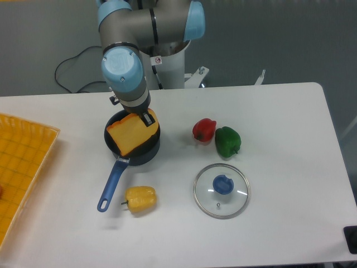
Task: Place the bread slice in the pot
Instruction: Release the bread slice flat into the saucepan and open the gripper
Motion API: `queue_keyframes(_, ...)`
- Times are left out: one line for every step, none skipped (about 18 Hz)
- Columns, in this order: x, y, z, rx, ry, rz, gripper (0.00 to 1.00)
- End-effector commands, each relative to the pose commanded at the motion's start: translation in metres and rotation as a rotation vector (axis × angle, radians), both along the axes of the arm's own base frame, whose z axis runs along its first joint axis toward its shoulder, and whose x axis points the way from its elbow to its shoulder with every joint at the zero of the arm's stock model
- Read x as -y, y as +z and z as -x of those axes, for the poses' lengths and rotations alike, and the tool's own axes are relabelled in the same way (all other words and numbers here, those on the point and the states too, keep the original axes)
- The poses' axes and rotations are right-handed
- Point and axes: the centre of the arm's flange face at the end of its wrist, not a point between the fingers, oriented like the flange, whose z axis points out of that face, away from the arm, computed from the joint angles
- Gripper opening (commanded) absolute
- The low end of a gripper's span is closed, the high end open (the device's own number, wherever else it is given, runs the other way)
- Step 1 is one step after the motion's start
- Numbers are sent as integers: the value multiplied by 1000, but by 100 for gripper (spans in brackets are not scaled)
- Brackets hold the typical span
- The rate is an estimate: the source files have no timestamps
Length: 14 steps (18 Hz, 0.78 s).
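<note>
Pincer [146, 116] hung just above the pot [134, 146], mostly hidden under the arm's wrist; I could not tell whether its fingers were spread or gripping. Directly below and in front of it, the bread slice [131, 134] was tilted over the pot's mouth. From the pot, the yellow pepper [140, 199] sat beside the handle's end on the white counter [279, 139].

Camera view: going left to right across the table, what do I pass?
Yellow tray → pot with the bread slice over it → red pepper → green pepper. The yellow pepper and glass lid sit nearer the front and overlap these in left-right position, so they are omitted.
</note>
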Motion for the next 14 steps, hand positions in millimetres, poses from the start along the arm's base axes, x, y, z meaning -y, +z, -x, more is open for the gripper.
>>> queue_keyframes(-4,-5,-5,5,-13,9,100)
queue_keyframes(-5,-9,-8,4,-22,20,100)
queue_keyframes(-4,-10,-7,0,-25,29,100)
queue_keyframes(-5,-10,-9,-4,-33,34,100)
queue_keyframes(-5,-9,-11,-4,-38,33,100)
queue_keyframes(-5,-8,-11,-3,-38,37,100)
queue_keyframes(-4,-8,-12,2,-38,43,100)
queue_keyframes(-3,-8,-12,9,-39,49,100)
queue_keyframes(-4,-6,-12,6,-38,47,100)
queue_keyframes(-4,-7,-12,7,-36,48,100)
queue_keyframes(-4,-7,-11,7,-36,48,100)
queue_keyframes(-4,-6,-11,6,-36,47,100)
queue_keyframes(-3,-4,-8,6,-32,46,100)
queue_keyframes(-5,-1,-6,1,-27,39,100)
